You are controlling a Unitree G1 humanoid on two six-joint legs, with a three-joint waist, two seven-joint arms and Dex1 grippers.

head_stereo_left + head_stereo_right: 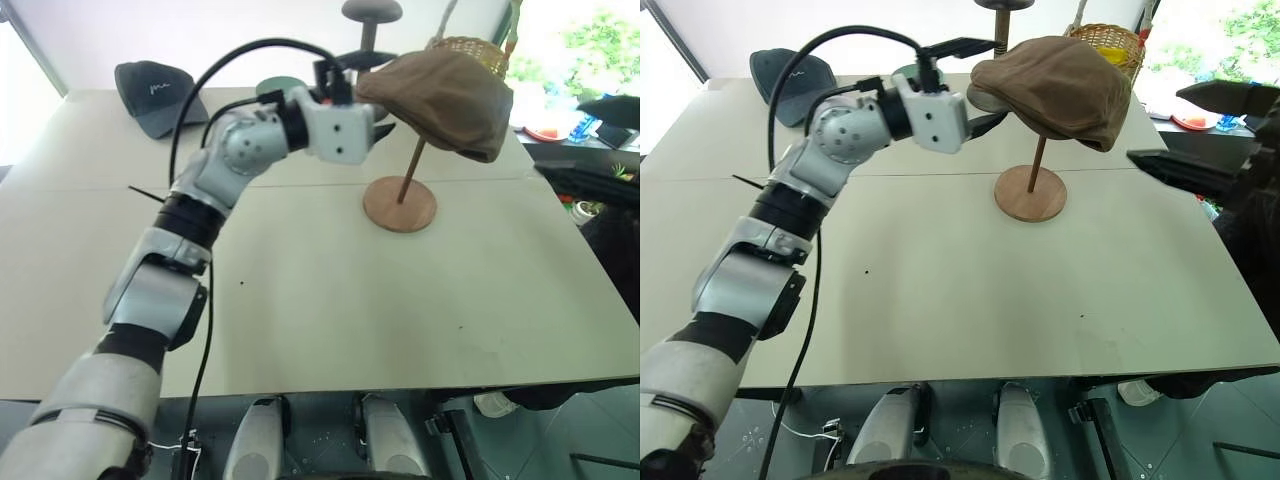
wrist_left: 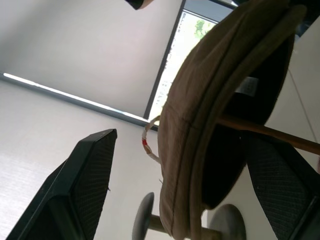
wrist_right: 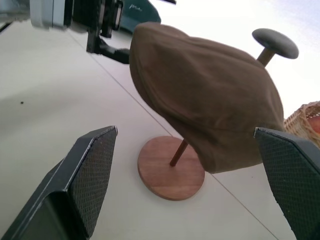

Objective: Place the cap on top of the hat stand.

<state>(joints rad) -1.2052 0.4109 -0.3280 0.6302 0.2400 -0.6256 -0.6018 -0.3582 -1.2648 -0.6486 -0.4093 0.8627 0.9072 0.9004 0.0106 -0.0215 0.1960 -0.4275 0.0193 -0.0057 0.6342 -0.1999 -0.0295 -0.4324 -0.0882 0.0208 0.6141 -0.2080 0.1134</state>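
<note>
The brown cap (image 1: 440, 95) sits draped over the top of the hat stand, hiding its disc. The slanted rod (image 1: 1038, 160) and the round wooden base (image 1: 400, 205) show below it. My left gripper (image 1: 995, 82) is open at the cap's left rim, one finger above it and one below, with a gap to the fabric in the left wrist view. Inside the cap (image 2: 200, 125) the rod (image 2: 270, 132) runs up into it. My right gripper (image 1: 1155, 125) stands open to the right of the cap, apart from it and holding nothing.
A dark grey baseball cap (image 1: 155, 92) lies at the table's far left. A dark grey thick-stemmed stand (image 1: 372, 15) rises behind the cap, and a wicker basket (image 1: 1105, 40) stands at the back right. The table's right edge (image 1: 1240, 290) is close to clutter.
</note>
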